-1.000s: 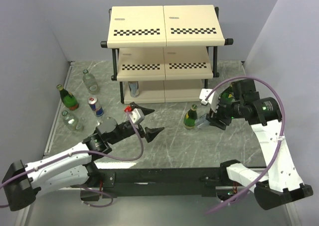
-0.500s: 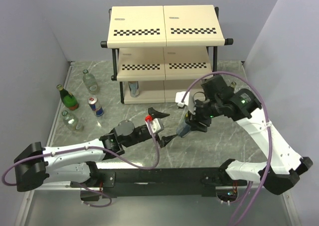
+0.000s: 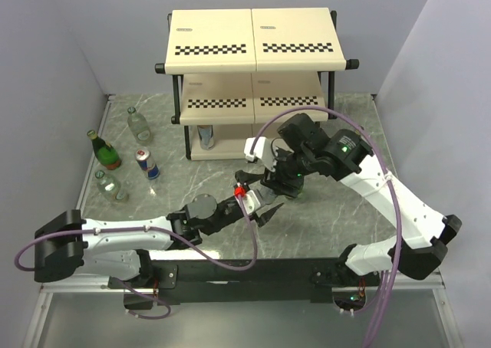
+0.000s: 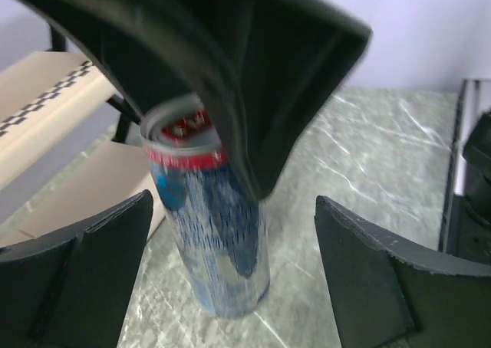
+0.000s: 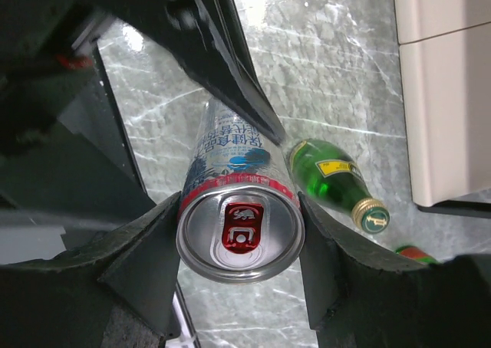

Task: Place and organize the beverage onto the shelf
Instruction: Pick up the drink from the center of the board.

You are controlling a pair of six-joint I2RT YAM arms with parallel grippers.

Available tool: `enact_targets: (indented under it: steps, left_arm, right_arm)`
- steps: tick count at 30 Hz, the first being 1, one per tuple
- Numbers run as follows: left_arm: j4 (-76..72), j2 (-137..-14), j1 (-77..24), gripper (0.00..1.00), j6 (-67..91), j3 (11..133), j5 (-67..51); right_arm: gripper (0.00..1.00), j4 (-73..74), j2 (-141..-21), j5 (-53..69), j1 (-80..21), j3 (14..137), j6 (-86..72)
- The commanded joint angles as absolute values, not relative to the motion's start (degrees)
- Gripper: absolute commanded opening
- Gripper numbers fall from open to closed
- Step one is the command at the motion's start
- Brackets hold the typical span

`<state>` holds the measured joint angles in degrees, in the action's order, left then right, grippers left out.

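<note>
Beverage can point(image 5: 239, 210) (red rim, blue print) is pinched by your right gripper point(image 5: 238, 248), in front of the shelf point(image 3: 253, 49); your left gripper point(image 4: 234, 206) flanks it, fingers spread wide, not touching.

Left gripper point(image 3: 262, 205): fingers spread wide, arm stretched low toward centre.
Right gripper point(image 3: 276, 185): clamped on can point(image 5: 239, 237), arm arched overhead.

Blurs the can point(image 4: 211, 241) in the left wrist view, rim half behind a black finger point(image 4: 268, 95); buries it under both arms from above.
</note>
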<state>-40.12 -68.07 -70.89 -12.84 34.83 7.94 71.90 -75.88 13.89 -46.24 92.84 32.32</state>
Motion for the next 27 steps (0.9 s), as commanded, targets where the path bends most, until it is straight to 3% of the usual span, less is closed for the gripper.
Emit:
enact_targets:
  steps: [1, 13, 27]
  left_arm:
    - [-46.2, -69.3, -72.1, 0.91, -14.6, 34.5, 14.0]
    - [-57.6, -72.8, -74.2, 0.85, -18.8, 31.3, 26.0]
    - [-58.8, -77.1, -74.4, 0.77, -20.3, 34.2, 28.5]
  right_arm:
    - [0.0, 67.9, -76.2, 9.9, -48.9, 96.9, 29.5]
    - [0.0, 68.5, -78.3, 7.7, -49.8, 100.2, 26.6]
    - [0.0, 67.9, -78.7, 6.9, -49.9, 100.2, 26.3]
